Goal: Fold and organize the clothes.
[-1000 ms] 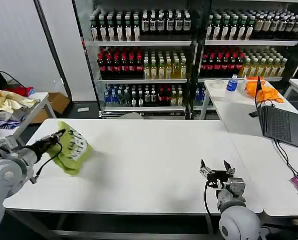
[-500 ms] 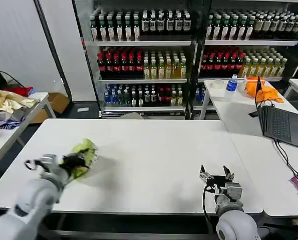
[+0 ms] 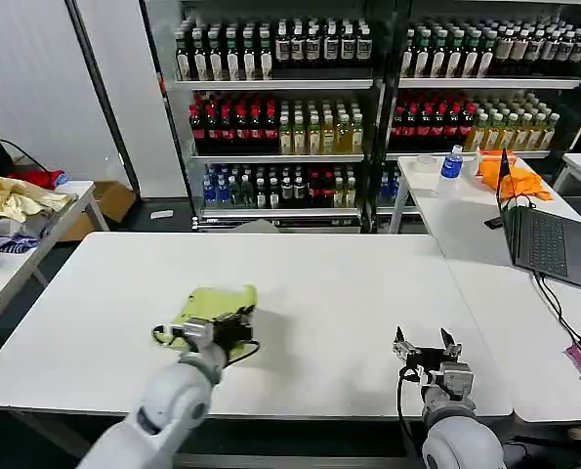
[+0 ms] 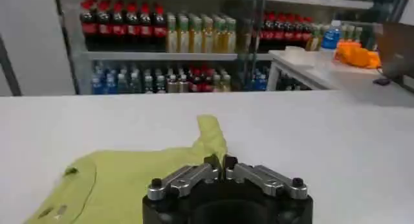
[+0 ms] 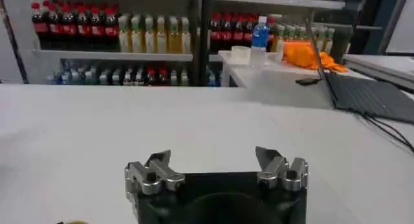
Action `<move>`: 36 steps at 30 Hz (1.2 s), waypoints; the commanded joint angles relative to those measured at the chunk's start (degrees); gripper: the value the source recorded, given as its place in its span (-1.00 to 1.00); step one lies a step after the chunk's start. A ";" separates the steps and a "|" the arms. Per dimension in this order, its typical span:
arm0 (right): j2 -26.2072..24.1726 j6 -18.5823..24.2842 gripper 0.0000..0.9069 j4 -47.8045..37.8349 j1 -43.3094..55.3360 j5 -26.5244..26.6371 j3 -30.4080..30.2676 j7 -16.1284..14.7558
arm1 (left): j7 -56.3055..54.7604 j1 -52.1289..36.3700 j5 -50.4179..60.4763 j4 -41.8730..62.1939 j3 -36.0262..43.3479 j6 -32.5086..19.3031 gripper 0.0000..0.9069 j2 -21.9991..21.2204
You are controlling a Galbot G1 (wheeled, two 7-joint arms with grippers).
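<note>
Tables first: one big white table in front, one T-shirt, two grippers. That lime shirt lies bunched on the table's left half, right at the left gripper. From the head camera the shirt just looks like a lump behind the gripper, but the left wrist camera shows the fingers pressed together on a fold of the fabric, the rest spread flat beyond them. Right gripper hovers over the near right edge, fingers wide apart, gripping nothing, well away from the shirt.
</note>
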 commanded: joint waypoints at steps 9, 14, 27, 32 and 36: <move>0.39 0.13 1.00 -0.24 0.08 -1.24 0.20 -0.23 | -2.22 -15.08 3.34 19.48 11.21 -4.64 -0.91 -17.87; 0.71 0.37 1.00 -0.37 0.36 -2.32 -0.19 -0.58 | 0.60 -14.98 0.21 19.56 12.82 -10.23 1.00 -18.54; -0.03 7.60 1.00 2.20 -1.47 -5.55 -0.01 -4.70 | 8.83 2.22 -7.84 -2.62 -3.08 -20.25 1.00 -5.84; -0.24 13.91 1.00 2.32 -2.58 -6.72 0.24 -6.64 | 10.36 9.86 0.62 -4.98 -12.18 -20.72 1.00 1.91; 0.22 14.23 1.00 3.66 -4.21 -7.93 0.32 -7.18 | 10.76 13.17 1.73 -6.63 -17.14 -20.13 1.00 3.59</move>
